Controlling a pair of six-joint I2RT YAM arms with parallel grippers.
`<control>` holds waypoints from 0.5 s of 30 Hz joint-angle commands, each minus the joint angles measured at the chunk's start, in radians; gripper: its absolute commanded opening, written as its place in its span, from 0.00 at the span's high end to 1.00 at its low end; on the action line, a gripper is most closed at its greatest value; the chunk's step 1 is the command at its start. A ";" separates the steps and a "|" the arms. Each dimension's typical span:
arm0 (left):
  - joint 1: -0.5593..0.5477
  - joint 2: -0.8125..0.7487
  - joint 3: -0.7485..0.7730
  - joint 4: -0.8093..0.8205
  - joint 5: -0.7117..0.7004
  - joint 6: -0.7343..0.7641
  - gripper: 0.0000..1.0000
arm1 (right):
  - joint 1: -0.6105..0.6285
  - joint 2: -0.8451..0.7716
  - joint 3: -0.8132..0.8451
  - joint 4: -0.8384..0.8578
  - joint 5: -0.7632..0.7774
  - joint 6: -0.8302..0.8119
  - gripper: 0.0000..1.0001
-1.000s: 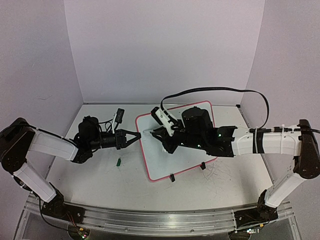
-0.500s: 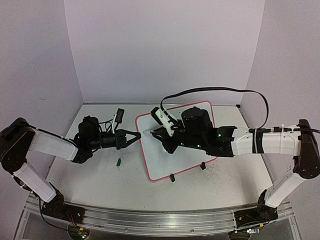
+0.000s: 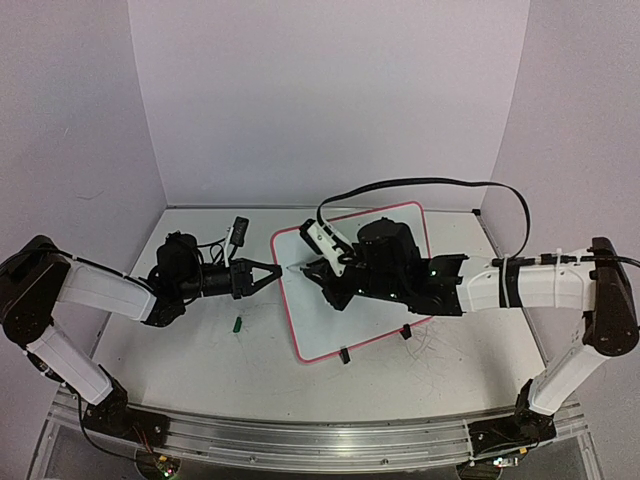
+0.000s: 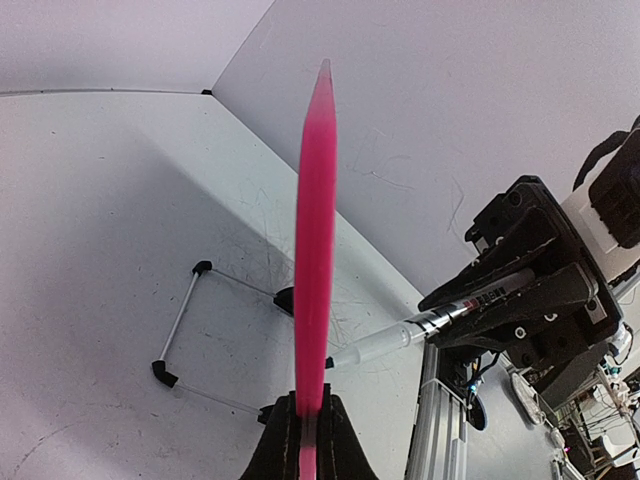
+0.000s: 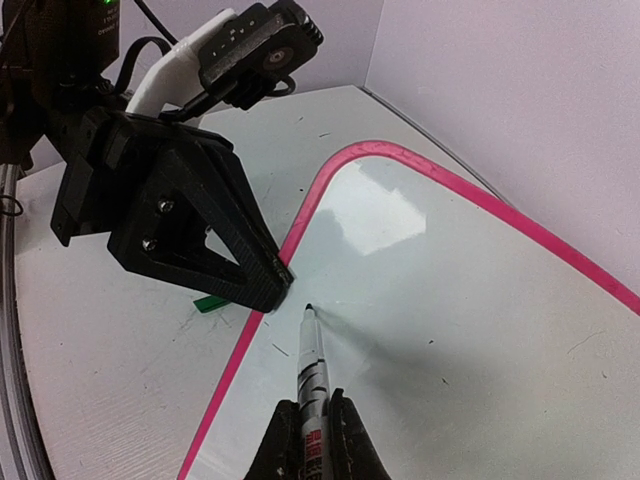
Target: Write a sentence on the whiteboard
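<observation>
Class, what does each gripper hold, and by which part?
The left gripper pinches the whiteboard by its left frame edge; the right gripper holds a marker by its barrel, tip toward it.

Both arms stretch low toward the middle; the left tool [image 3: 273, 270] and the right tool [image 3: 317, 270] face each other, tips near, both with jaws closed

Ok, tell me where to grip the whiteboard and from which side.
Take the whiteboard by the thin pink frame of its left edge, coming from the left, a finger on each face. It is a slim flat panel, so only its edge fits the jaws, and the right gripper with the marker covers its right side. The left gripper is shut there now.
</observation>
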 commanded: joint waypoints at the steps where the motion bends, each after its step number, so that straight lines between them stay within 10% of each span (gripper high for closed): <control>1: -0.001 -0.027 0.024 0.006 0.002 0.015 1.00 | 0.006 0.015 0.032 0.013 0.035 0.019 1.00; 15: 0.000 -0.028 0.025 0.005 0.000 0.016 1.00 | 0.006 0.015 0.021 -0.003 0.035 0.034 1.00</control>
